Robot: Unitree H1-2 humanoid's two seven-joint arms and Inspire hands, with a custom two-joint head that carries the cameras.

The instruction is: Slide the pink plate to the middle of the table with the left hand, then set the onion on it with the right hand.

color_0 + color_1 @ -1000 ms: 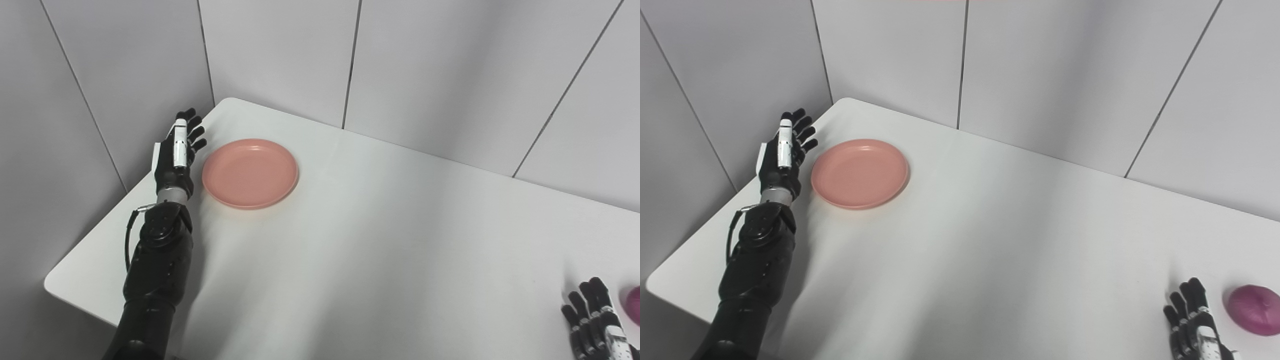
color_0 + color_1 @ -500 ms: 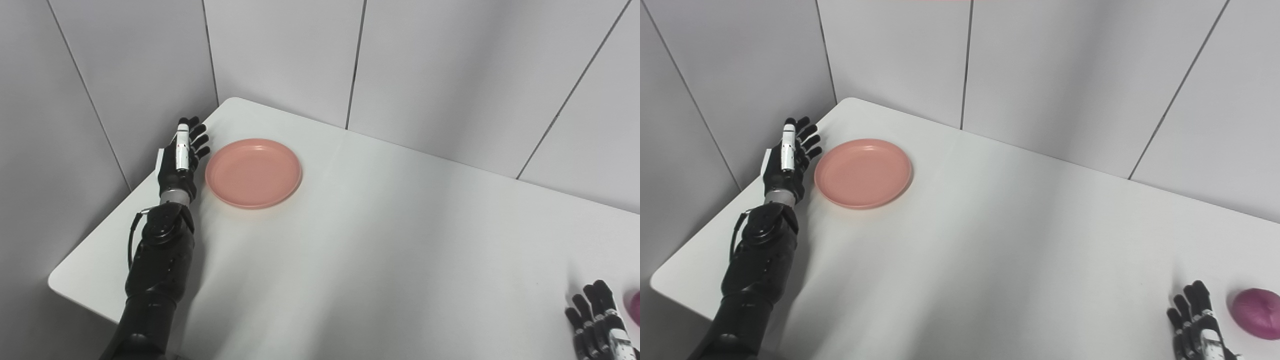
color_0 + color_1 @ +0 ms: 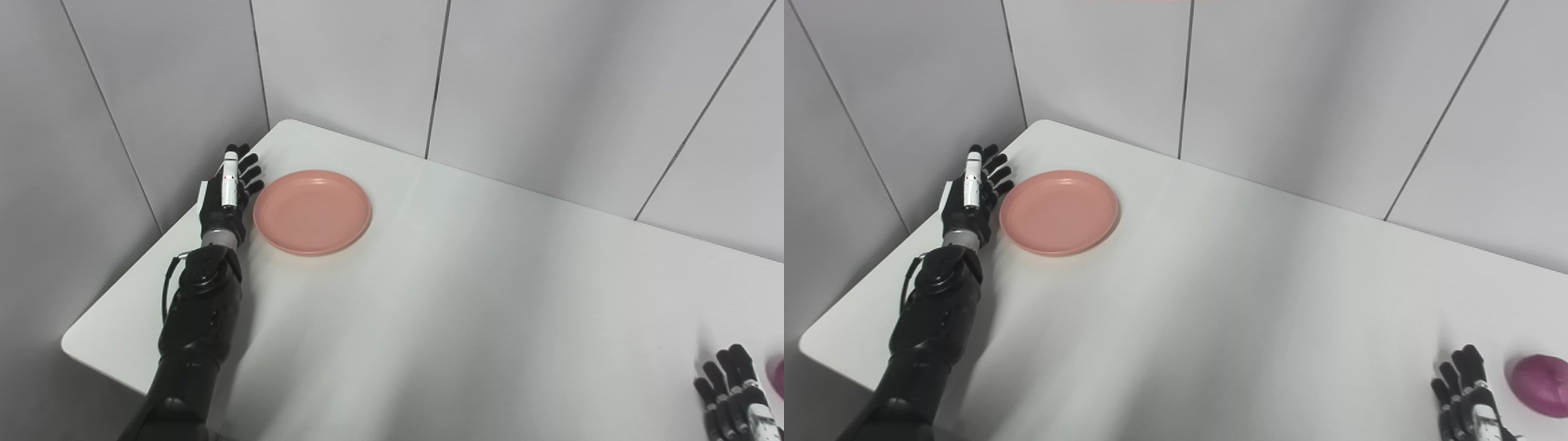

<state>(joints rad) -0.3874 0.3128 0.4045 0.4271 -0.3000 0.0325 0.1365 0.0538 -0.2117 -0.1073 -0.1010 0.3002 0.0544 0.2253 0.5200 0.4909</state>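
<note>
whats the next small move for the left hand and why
Probably press the open left hand sideways into the pink plate rim and start pushing it toward the table's middle: the hand stands right beside the rim, and the plate sits near the far left corner.

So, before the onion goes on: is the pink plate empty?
Empty. The pink plate shows only bare surface; the onion lies far off beside the right hand.

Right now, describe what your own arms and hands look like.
Both are glossy black. The left hand has black segmented fingers, a white strip along its back and a silver wrist band; a thin black cable loops beside the rounded forearm joint. The right hand, cut by the frame's edge, shows black fingers and a white panel.
</note>
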